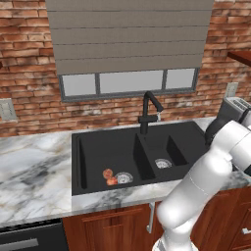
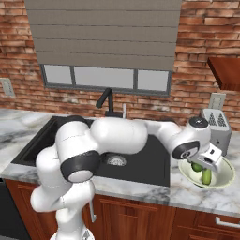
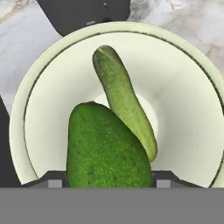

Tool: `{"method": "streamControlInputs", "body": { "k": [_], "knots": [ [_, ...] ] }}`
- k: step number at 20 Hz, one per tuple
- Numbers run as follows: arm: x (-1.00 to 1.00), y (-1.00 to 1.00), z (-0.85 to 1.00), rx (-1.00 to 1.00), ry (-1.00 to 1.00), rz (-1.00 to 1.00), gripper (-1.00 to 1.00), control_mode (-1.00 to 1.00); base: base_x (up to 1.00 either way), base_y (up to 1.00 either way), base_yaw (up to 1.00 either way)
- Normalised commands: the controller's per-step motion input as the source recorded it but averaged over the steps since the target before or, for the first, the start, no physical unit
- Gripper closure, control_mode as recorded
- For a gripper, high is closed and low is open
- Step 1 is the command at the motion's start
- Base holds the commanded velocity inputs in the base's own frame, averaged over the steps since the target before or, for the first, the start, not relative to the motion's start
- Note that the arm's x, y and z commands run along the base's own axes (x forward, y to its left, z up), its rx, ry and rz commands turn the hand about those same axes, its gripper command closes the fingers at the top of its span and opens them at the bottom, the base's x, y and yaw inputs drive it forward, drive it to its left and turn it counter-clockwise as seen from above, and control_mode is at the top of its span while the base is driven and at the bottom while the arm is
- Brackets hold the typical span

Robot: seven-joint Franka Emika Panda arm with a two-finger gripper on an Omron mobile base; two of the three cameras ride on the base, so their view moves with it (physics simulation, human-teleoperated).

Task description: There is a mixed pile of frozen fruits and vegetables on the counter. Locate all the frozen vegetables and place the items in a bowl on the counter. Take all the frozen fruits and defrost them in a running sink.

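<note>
In the bowl (image 3: 183,109): cucumber (image 3: 122,100), green item (image 3: 107,148).

wall: red brick (image 1: 24,59) | window (image 1: 130,82), grey blind (image 1: 130,34) | cabinets (image 2: 140,215): reddish-brown wood

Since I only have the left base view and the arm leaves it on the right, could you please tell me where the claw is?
Observer: The claw hangs over the bowl, which stands on the counter right of the sink, in front of the toaster.
Operator: Thank you. Is anything in the bowl?
Observer: The light green cucumber lies slanted on the bowl's floor.
Operator: And the round green item?
Observer: The round green item sits between the claw's fingertips, over the inside of the bowl and next to the cucumber. I cannot tell whether it is gripped or already let go.
</note>
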Motion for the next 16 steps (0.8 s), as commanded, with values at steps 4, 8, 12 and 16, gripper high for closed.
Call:
{"method": "streamControlInputs", "body": {
  "k": [4,8,12,16],
  "knots": [
    [0.14,-0.04,-0.21,0.00,0.00,0.00,1.00,-1.00,0.00,0.00,0.00],
    [0.10,-0.03,-0.14,0.01,0.00,0.00,1.00,-1.00,0.00,0.00,0.00],
    [0.02,0.00,-0.08,0.03,0.00,0.00,1.00,-1.00,0.00,0.00,0.00],
    [0.06,0.00,-0.18,0.01,0.00,0.00,-1.00,-1.00,0.00,0.00,0.00]
  ]
}}
